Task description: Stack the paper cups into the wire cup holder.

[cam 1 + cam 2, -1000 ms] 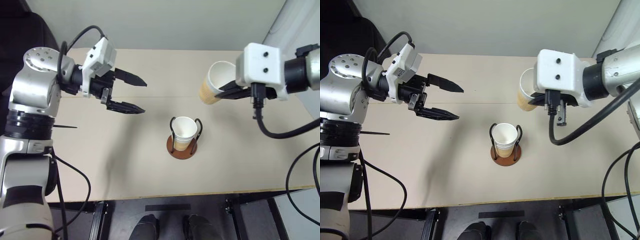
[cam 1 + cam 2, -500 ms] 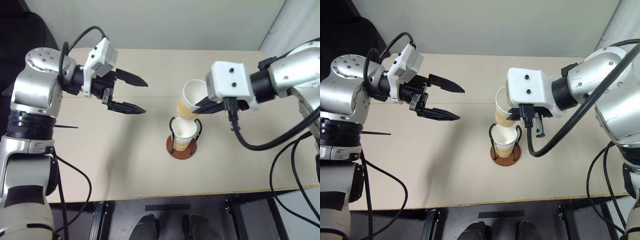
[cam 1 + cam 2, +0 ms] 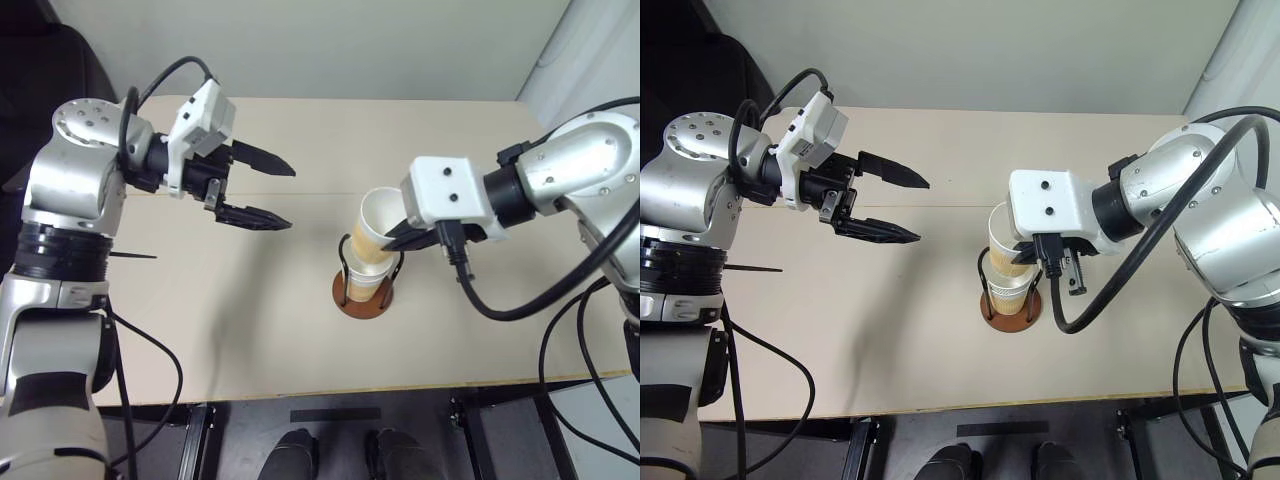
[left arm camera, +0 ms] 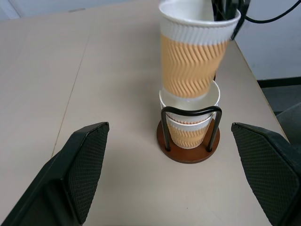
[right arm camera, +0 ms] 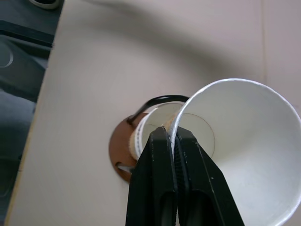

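- Left wrist view: the held cup [image 4: 195,52] hangs tilted, its base just entering the mouth of the seated cup [image 4: 189,125] in the wire cup holder [image 4: 190,141] — its long axis leans off the stack's upright axis.
- Both cups: white rim, tan-orange ribbed wall; the holder stands mid-table [image 3: 250,330].
- The right gripper [image 5: 171,141], fingers pinched together on the held cup's rim, is directly above — the nearer arm; seating likely needs straightening.
- The left gripper [image 3: 262,190] waits well apart, fingers spread, empty.
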